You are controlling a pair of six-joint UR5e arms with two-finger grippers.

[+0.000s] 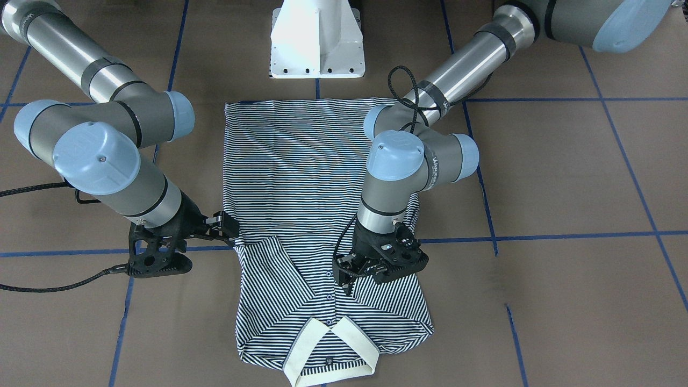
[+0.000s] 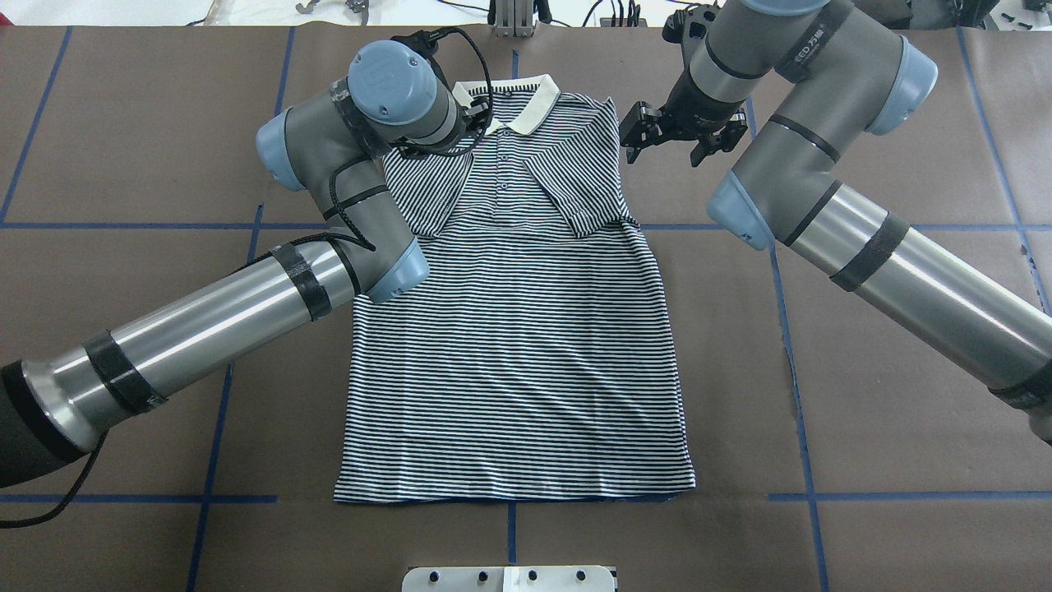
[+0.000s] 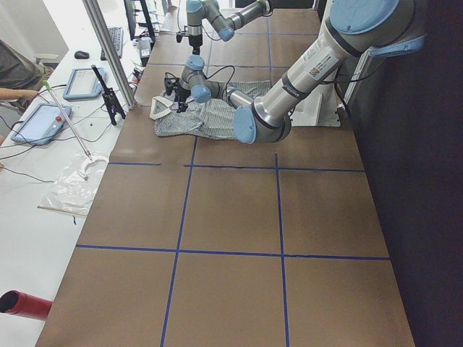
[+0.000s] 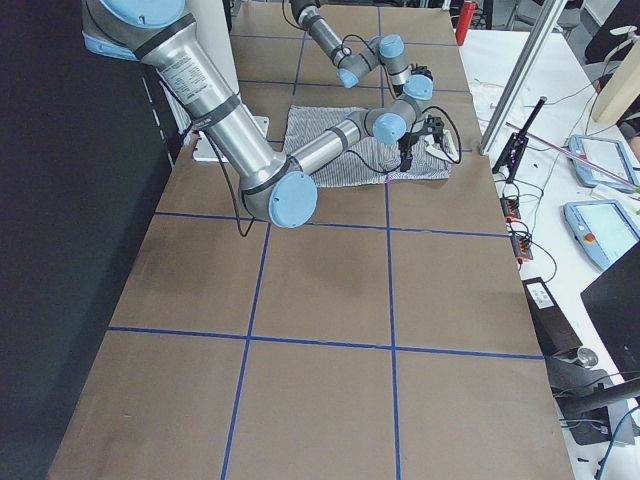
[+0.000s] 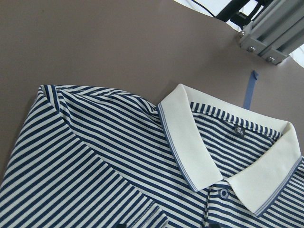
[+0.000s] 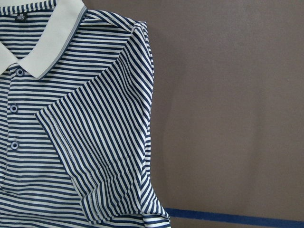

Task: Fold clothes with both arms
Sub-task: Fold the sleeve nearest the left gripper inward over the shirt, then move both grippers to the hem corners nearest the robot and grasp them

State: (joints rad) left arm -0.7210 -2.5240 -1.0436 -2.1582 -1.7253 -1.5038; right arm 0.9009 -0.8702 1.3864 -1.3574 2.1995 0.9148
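Note:
The striped polo shirt [image 2: 518,345] lies flat and face up on the brown table, its cream collar [image 2: 534,94] at the far end from the robot. Both short sleeves are folded inward onto the chest [image 1: 279,279]. My left gripper [image 1: 357,279] hovers low over the sleeve folded beside the button placket and looks open, holding nothing. In the overhead view my left wrist hides it. My right gripper [image 2: 674,140] stands open just off the shirt's shoulder edge, over bare table, and is empty. The wrist views show the collar [image 5: 185,137] and a folded sleeve [image 6: 95,133], but no fingers.
The white pedestal base [image 1: 317,43] stands at the shirt's hem end. Blue tape lines [image 2: 781,329] grid the brown table. A side bench with tablets [image 3: 43,119] and cables runs beyond the collar end. Bare table lies on both sides of the shirt.

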